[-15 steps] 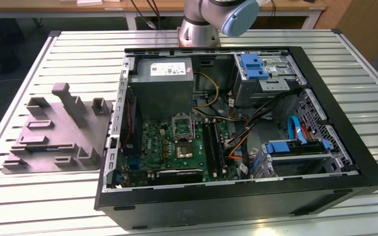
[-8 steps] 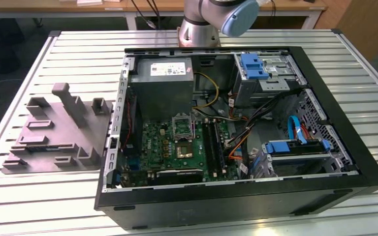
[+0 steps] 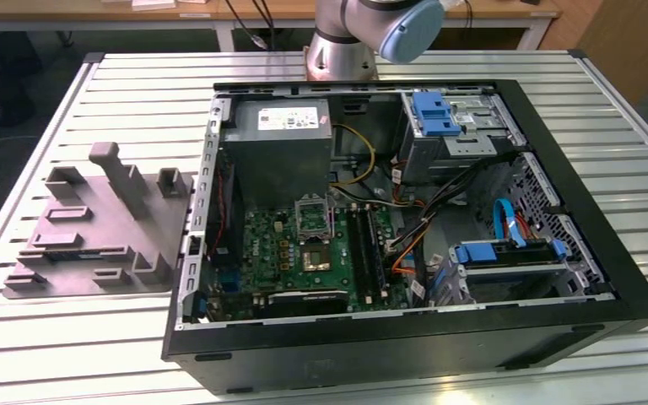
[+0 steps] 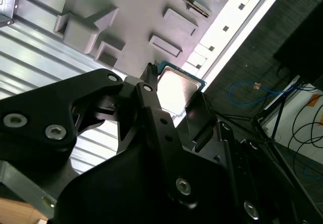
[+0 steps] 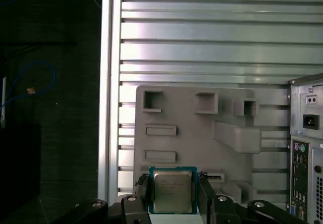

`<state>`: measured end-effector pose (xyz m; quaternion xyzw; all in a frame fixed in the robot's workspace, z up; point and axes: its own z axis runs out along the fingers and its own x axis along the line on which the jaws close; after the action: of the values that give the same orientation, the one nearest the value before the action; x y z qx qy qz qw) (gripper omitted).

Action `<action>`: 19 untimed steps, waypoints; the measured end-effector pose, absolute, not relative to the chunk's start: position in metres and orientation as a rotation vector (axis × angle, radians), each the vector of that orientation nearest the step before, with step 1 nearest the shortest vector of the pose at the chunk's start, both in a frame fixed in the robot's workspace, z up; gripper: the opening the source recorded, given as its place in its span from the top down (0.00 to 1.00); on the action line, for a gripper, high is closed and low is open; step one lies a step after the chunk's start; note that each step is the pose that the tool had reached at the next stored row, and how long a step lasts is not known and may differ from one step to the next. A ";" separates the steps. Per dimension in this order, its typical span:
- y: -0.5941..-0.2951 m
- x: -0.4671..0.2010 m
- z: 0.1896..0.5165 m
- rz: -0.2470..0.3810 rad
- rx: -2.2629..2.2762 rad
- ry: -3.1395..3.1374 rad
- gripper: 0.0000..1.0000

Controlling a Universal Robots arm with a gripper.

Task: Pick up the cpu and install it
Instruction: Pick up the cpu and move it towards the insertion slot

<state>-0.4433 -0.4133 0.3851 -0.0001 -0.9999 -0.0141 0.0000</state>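
Note:
The cpu (image 5: 172, 189), a small square chip with a silvery top and a green rim, sits between my gripper's (image 5: 173, 183) two black fingers (image 5: 143, 189), which are shut on its opposite edges. In the second wrist view the cpu (image 4: 176, 87) shows again inside the gripper (image 4: 175, 92), held high over the grey fixture plate (image 4: 126, 12). The same grey fixture plate (image 5: 192, 133) lies well below the chip in the first wrist view. In the exterior view the green motherboard (image 3: 273, 253) lies inside the open computer case (image 3: 572, 278), with its metal-framed socket (image 3: 316, 255) near the middle.
The grey fixture plate (image 3: 99, 228) rests on the slatted aluminium table (image 3: 77, 337) at the exterior view's left of the case. The arm's base (image 3: 341, 51) stands behind the case. A grey power supply box (image 3: 283, 148), cables and blue drive brackets (image 3: 434, 114) crowd the case interior.

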 end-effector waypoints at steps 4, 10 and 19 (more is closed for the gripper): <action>-0.413 -0.441 0.385 -0.044 0.000 -3.141 0.53; -0.413 -0.440 0.385 -0.044 0.000 -3.141 0.53; -0.413 -0.438 0.385 -0.044 0.000 -3.141 0.53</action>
<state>-0.4375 -0.4133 0.3850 -0.0001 -0.9999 -0.0142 0.0000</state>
